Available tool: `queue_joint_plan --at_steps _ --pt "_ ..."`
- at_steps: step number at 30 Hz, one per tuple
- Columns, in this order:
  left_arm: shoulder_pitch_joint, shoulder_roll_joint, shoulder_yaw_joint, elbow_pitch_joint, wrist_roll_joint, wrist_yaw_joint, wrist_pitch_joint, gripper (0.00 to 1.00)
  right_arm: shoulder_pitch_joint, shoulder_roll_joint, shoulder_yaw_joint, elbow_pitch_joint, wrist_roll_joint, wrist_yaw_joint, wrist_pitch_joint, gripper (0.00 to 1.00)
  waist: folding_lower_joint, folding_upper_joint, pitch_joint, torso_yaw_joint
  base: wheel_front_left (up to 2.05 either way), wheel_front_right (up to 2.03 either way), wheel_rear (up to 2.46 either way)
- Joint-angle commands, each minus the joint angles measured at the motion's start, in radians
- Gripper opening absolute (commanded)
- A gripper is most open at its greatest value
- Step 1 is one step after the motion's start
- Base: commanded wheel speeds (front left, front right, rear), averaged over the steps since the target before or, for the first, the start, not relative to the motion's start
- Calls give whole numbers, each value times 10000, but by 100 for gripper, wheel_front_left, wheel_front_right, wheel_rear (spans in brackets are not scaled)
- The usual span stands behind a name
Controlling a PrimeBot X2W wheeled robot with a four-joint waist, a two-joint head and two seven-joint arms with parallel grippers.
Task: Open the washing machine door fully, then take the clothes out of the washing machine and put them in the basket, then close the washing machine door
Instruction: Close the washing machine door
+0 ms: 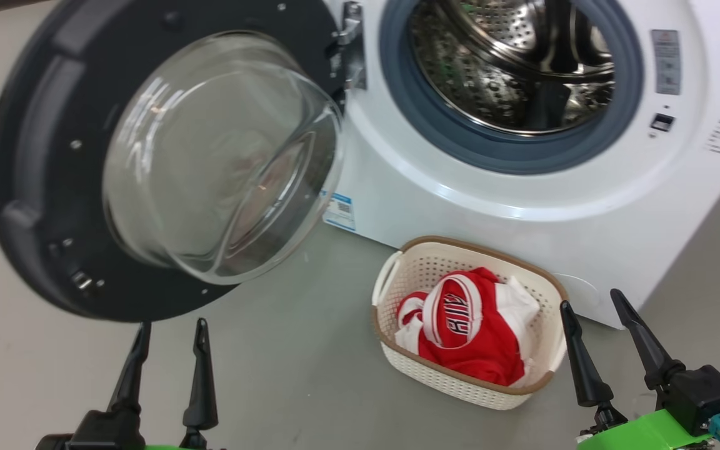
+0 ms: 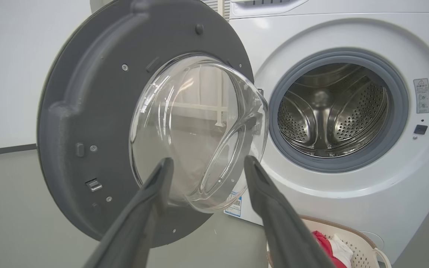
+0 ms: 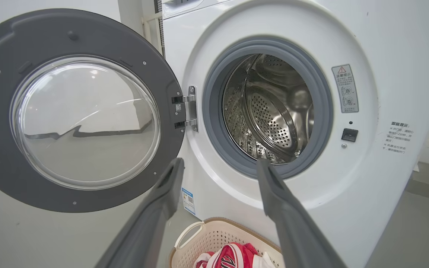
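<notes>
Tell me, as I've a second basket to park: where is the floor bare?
Bare floor spreads left of the basket, below the washing machine door, toward the left gripper. Crowded: the basket sits close before the washing machine, right gripper beside it.

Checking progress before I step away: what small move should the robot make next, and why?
Probably bring the left gripper to the washing machine door to start swinging it shut: the drum looks empty and the clothes lie in the basket.
</notes>
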Motion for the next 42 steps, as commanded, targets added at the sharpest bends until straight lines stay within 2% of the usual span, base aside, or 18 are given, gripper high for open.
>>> queue_joint_plan --at_steps 1,4,22,23,24,25,31,37,42 --pt "-320 100 312 -307 96 78 -6 100 -529 -129 269 -287 -76 60 -63 100 0 0 70 462 0 0 0" --pt "-365 118 313 -354 74 112 -9 100 -577 -129 272 -271 -89 60 -63 100 0 0 107 788 0 0 0" --pt "-234 110 451 -607 -21 374 -164 99 -825 -129 482 -80 -205 60 -63 100 0 0 216 840 0 0 0" --pt "-254 114 451 -637 -16 373 -177 55 -807 -129 467 -78 -203 60 -63 100 0 0 204 835 0 0 0" --pt "-268 110 458 -664 -29 372 -189 24 -787 -129 454 -76 -202 60 -63 100 0 0 191 830 0 0 0" --pt "-289 114 473 -694 -40 368 -202 0 -767 -129 440 -76 -202 60 -63 100 0 0 177 823 0 0 0" --pt "-503 81 876 -964 -458 321 -268 0 -605 -129 342 -152 -185 60 -63 100 0 0 99 755 0 0 0" --pt "-1043 15 1980 -1213 -1477 207 -306 0 -557 -129 345 -147 -256 60 -63 100 0 0 122 539 0 0 0" --pt "-1651 -59 3082 -1139 -2593 -176 -314 0 -591 -129 340 -174 -372 60 -39 100 0 0 235 324 0 0 0"
